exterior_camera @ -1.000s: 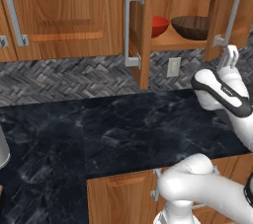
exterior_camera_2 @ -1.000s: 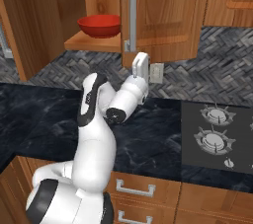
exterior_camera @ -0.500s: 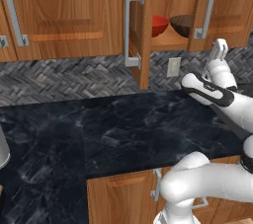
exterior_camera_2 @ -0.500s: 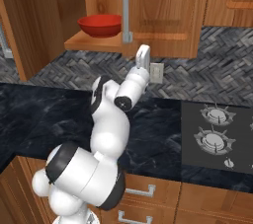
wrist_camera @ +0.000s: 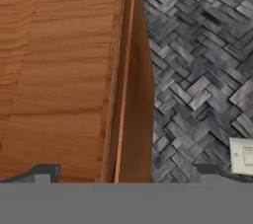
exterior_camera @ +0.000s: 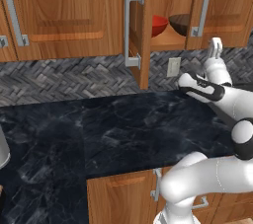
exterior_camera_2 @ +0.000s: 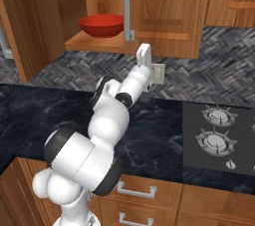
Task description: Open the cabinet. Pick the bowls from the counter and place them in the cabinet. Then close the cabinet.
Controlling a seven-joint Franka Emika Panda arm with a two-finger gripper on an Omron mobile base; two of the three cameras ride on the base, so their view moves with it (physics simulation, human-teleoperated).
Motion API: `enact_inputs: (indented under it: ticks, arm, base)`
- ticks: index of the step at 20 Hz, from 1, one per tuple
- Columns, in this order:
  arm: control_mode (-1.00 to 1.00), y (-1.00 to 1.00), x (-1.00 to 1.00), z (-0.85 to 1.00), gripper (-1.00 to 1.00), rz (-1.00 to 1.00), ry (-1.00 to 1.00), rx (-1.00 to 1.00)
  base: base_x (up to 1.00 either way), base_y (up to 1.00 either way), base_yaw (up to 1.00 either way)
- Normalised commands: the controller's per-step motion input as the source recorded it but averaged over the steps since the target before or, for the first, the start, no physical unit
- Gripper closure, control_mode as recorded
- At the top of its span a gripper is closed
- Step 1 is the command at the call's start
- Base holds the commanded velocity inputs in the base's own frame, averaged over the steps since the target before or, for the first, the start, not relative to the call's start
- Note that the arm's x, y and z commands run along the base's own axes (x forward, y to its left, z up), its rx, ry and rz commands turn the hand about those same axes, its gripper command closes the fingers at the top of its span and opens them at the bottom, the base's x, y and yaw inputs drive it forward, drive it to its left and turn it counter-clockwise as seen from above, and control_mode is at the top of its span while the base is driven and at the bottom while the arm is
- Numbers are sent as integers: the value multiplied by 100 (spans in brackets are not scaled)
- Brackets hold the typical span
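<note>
Both bowls shelved in cabinet [exterior_camera: 170, 43], above gripper [exterior_camera: 215, 48]: red bowl [exterior_camera_2: 101, 25] and wood-grain bowl [exterior_camera: 181, 22]; counter [exterior_camera: 123, 129] below, bare of bowls. Gripper jaws wide, empty, just below right door [exterior_camera_2: 164, 11] lower edge. Step judged: closing doors; push flat on door face, steady arc, avoid snagging handle [exterior_camera_2: 129, 8]; left door [exterior_camera: 141, 25] after.

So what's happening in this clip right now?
The white robot arm is raised toward the warm-brown wood wall cabinet, whose left door stands open, the right one shut or nearly so. The glossy red bowl and the dark brown wood-grain bowl both sit on the cabinet shelf. The gripper is open and holds nothing, next to the right door's lower edge, in front of the grey herringbone tile wall. Both bowls are in; closing the cabinet fully looks like what's left.
</note>
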Motion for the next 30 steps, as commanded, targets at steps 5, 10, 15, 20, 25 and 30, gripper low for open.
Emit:
enact_inputs:
  ticks: [5, 10, 15, 20, 25, 30]
  arm:
    - [-100, 0, 19, 2, -100, 0, 43, 0]
    - [-100, 0, 2, 5, -100, 0, 28, 0]
    - [-100, -1, -38, 0, -100, 1, 2, 4]
    - [-100, -9, -63, 6, -100, 6, -1, 6]
    - [-100, -12, -54, 14, -100, 7, 0, 5]
    - [-100, -3, -49, 22, -100, 8, 0, 4]
  base:
    - [0, 0, 0]
    - [0, 0, 0]
    - [0, 0, 0]
    - [0, 0, 0]
    - [0, 0, 0]
    - [0, 0, 0]
